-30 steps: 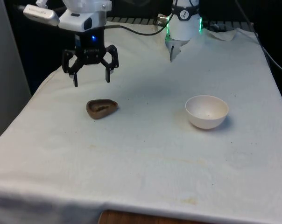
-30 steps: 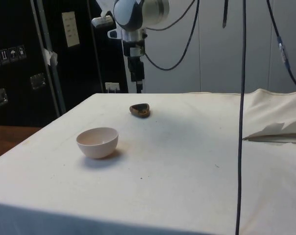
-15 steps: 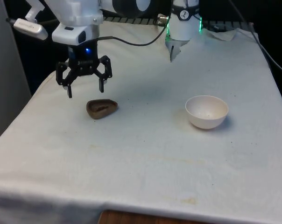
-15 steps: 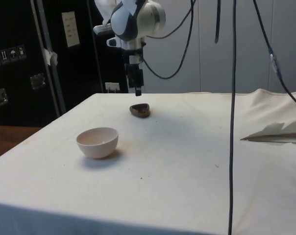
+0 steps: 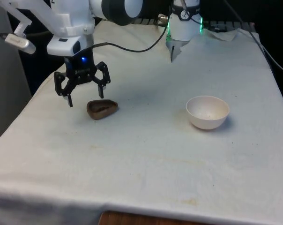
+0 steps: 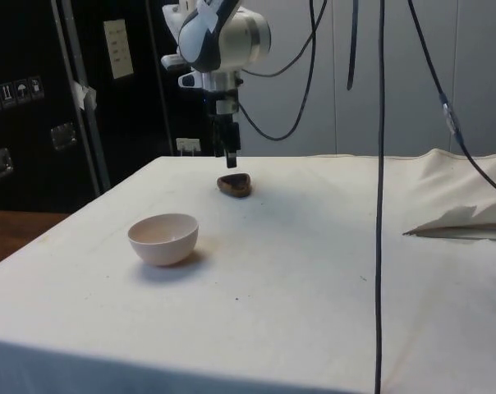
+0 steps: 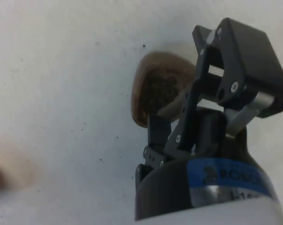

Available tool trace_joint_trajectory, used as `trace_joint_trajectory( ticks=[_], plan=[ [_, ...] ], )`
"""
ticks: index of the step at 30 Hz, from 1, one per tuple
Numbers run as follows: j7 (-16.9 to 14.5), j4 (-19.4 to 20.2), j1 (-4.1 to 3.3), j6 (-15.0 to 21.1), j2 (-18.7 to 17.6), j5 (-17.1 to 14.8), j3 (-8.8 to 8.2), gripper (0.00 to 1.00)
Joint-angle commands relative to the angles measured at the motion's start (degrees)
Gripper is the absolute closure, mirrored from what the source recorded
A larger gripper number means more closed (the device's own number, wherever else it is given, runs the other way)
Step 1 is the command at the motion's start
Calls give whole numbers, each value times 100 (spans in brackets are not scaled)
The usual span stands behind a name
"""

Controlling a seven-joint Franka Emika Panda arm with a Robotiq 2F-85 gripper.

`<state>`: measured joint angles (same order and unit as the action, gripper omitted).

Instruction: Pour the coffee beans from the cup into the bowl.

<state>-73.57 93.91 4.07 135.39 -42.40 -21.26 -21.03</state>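
Cup [image 5: 102, 108], small, brown, shallow and likely light, sits left of centre on the tabletop [image 5: 146, 154]; spread, empty fingers [image 5: 70, 100] hover beside it. Grip across its rim, level.

The arm [image 5: 66, 18] is glossy white with rounded casings and a dark grey band at one joint, and a black cable [image 5: 132, 44] loops away from its wrist. Its gripper [image 5: 85, 96] is black, built of angular linked bars with small silver screws and pale metal inserts. White lettering marks the black housing above the fingers [image 7: 155, 136].
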Motion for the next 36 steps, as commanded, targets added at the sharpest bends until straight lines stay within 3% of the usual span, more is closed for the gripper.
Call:
trace_joint_trajectory(
  ticks=[1, 2, 3, 4, 11, 12, 13, 17, 36],
  plan=[
    [-17, -52, 46, -40, -34, 6, 34, 0],
    [-74, -126, 57, -69, -103, -23, 17, 0],
    [-52, -80, 17, -29, -74, -23, -11, 0],
    [-97, -166, 57, -80, -132, -40, 6, 0],
    [-321, -424, 92, -92, -407, -155, -57, 0],
    [-275, -355, 46, -57, -361, -155, -80, 0],
    [-344, -441, 86, -92, -435, -172, -69, 0],
    [-458, -493, 74, -97, -533, -206, -103, 0],
    [-716, -458, 46, -166, -579, -206, -126, 0]
  ],
)
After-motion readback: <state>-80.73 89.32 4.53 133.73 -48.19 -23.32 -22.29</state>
